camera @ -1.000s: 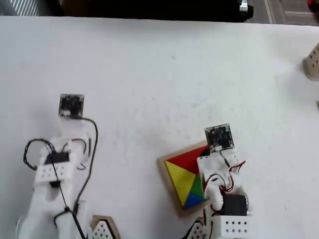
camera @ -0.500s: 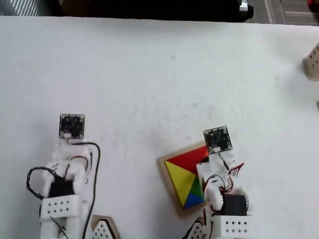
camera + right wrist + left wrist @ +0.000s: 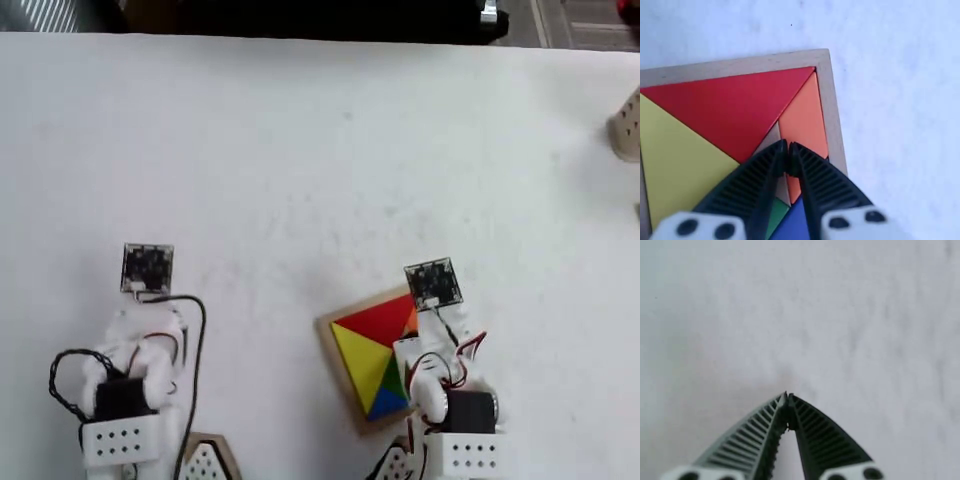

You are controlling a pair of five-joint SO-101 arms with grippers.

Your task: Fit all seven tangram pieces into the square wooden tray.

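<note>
The square wooden tray [image 3: 333, 328] lies at the front right of the table, turned at an angle. In it sit a red triangle [image 3: 378, 318], a yellow triangle [image 3: 364, 364], a green piece [image 3: 396, 378] and a blue piece [image 3: 388, 402]. The right wrist view shows the tray's rim [image 3: 831, 90], the red triangle [image 3: 730, 110], the yellow triangle [image 3: 675, 170], an orange piece [image 3: 805, 120], green [image 3: 774, 220] and blue [image 3: 790, 227]. My right gripper [image 3: 786, 146] is shut just above the orange piece's edge. My left gripper [image 3: 787, 397] is shut over bare white table; that arm [image 3: 135, 350] stands at the front left.
A wooden perforated object [image 3: 205, 460] lies at the front edge between the arms. A pale perforated object [image 3: 627, 125] sits at the right edge. The table's far half is open white surface [image 3: 320, 150].
The left arm has drawn back toward the front edge. The right arm has pulled back slightly over the tray. The pieces have not moved.
</note>
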